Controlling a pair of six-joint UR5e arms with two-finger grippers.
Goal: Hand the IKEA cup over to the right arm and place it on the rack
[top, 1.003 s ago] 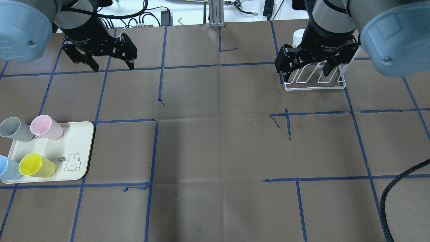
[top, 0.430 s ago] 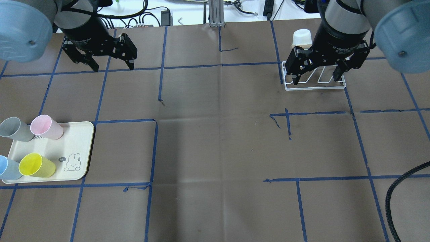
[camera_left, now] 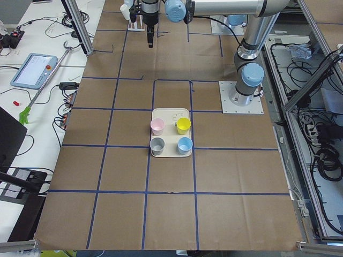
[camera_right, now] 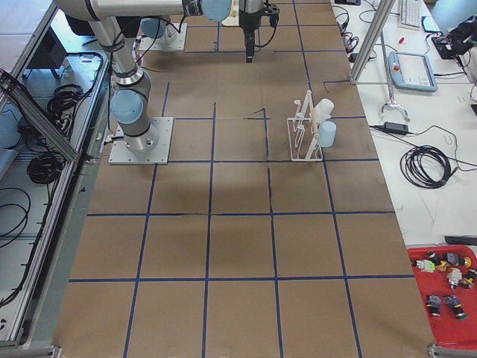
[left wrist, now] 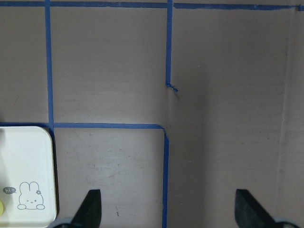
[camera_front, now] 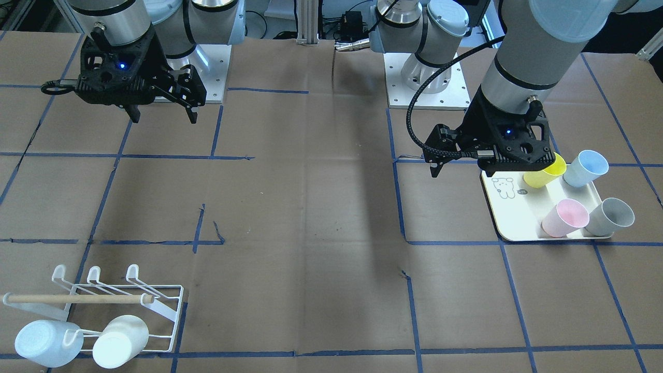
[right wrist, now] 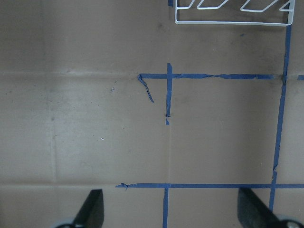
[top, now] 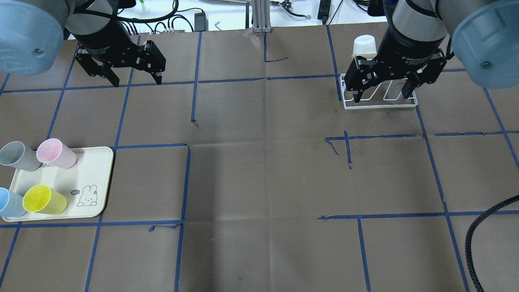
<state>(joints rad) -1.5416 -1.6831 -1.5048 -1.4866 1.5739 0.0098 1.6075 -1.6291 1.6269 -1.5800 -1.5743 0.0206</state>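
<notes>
Claws stay open and empty: left claw (top: 137, 83) unmoved, right claw (top: 382, 97) shifted, uncovering a white cup (top: 363, 44) on the rack (top: 381, 107).

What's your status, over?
Black left gripper open, empty. Black right gripper open, empty. Two pale cups on white wire rack; four pastel plastic cups on cream tray. Nothing blocking.

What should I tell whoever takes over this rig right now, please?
Left gripper: open, empty, raised beside the tray.
Right gripper: open, empty, raised short of the rack.
Done: pale blue cup and white cup hang on the rack.
To do: grey cup, pink cup, blue cup and yellow cup wait on the tray; each needs left pick-up, hand-over, racking.
</notes>
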